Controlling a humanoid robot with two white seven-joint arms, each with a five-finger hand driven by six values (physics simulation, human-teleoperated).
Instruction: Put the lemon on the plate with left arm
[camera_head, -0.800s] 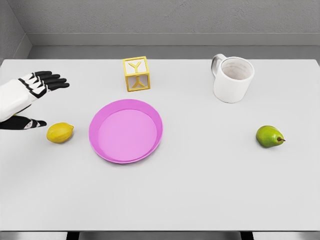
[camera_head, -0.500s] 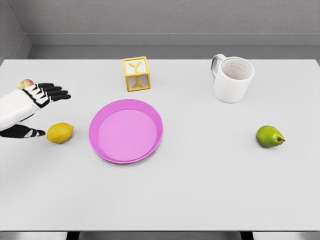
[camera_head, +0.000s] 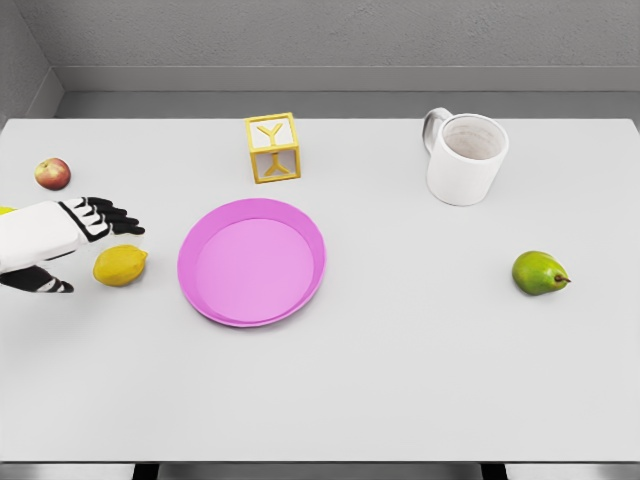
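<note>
Item 1, lemon: laid on the tabletop just left of the plate, apart from its rim, not yet lifted.

Item 2, plate: pink, round, shallow; nothing is held in it.

Item 3, left hand: entered from the picture's left edge and poised just beside the lemon on its left. The black fingers are extended above the fruit's far side, the thumb is set low on the near side; the hand is spread wide and nothing is gripped. Contact with the lemon cannot be made out.

Item 4, right hand: not shown.

Other stock: red apple at far left; yellow letter block behind the plate; white mug; green pear at right.

Status: the approach is judged nearly complete. Closing on the lemon, lifting, carrying it rightward and release onto the plate are all left to be done.
</note>
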